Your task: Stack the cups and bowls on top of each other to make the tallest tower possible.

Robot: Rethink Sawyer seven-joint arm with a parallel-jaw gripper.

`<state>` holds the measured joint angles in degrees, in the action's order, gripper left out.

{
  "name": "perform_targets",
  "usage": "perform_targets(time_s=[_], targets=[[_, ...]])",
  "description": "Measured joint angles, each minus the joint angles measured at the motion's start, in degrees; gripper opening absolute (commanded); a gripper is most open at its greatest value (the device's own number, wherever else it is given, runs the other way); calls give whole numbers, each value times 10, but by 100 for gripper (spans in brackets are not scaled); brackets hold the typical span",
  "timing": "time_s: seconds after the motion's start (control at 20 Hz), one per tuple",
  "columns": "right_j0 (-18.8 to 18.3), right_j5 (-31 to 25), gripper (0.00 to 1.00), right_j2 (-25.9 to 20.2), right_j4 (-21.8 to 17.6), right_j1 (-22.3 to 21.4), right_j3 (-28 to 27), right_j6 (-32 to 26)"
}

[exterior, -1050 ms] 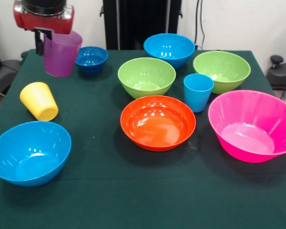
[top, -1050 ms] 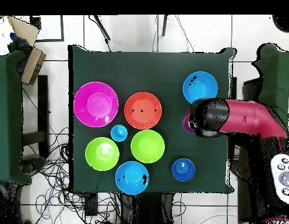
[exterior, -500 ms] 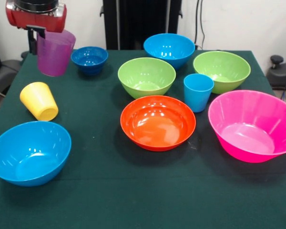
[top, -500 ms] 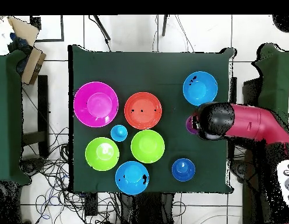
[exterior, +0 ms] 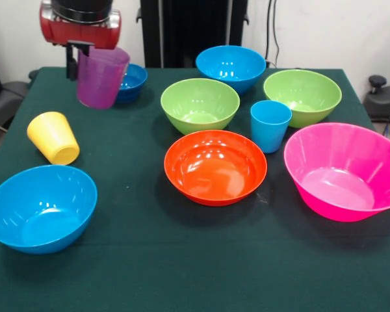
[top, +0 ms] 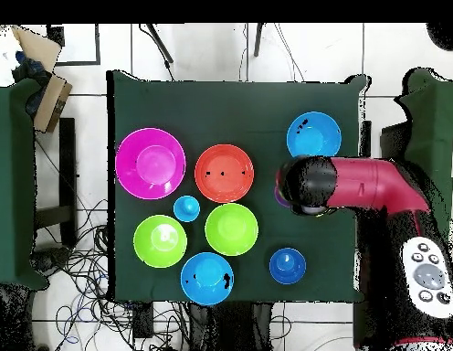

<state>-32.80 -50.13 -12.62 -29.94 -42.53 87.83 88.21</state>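
My gripper (exterior: 78, 47) has the purple cup (exterior: 101, 78) pinched by its rim, hanging upright above the surface's (exterior: 136, 260) far corner, in front of the small dark blue bowl (exterior: 132, 79). It looks light, thin-walled and slick, so I judge a rim hold risks swing. Since half a second ago it's swung inward, toward the green bowl (exterior: 199, 104); the yellow cup (exterior: 53, 137) hasn't budged.

The bowls, from the large pink one (exterior: 344, 170) to the orange one (exterior: 215, 166), look like smooth glossy plastic with bright highlights, the purple cup (exterior: 101, 77) is translucent ribbed plastic, the yellow cup (exterior: 53, 137) duller, and the tabletop (exterior: 182, 260) wears matt dark green cloth.
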Motion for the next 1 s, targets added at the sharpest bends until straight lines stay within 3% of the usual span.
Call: perform_targets(time_s=[1.0], targets=[[80,0,0,32,0,1,0,0]])
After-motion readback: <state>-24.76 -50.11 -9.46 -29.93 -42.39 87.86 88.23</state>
